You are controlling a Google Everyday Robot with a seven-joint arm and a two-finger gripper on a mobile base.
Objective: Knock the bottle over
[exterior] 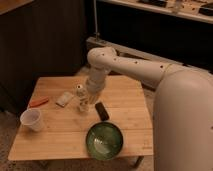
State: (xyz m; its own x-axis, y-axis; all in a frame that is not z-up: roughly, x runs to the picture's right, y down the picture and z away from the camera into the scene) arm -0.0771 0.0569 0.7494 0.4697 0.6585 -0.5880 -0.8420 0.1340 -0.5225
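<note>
Gripper (86, 103) (beside bottle (79, 93)) partly hidden

Light wooden table (60, 136) on speckled floor (7, 134); dark panelled wall (45, 40) behind; dim warm light.

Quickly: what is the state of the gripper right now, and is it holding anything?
Gripper: state cannot be told, nor whether it holds anything. It is well above the table, close beside the upright bottle.

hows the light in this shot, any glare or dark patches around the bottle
Camera view: warm light falls evenly on the table, while the room behind is dark; mild glare on the green bowl, none on the bottle; the hand, raised right beside the bottle near table centre, is well lit.
</note>
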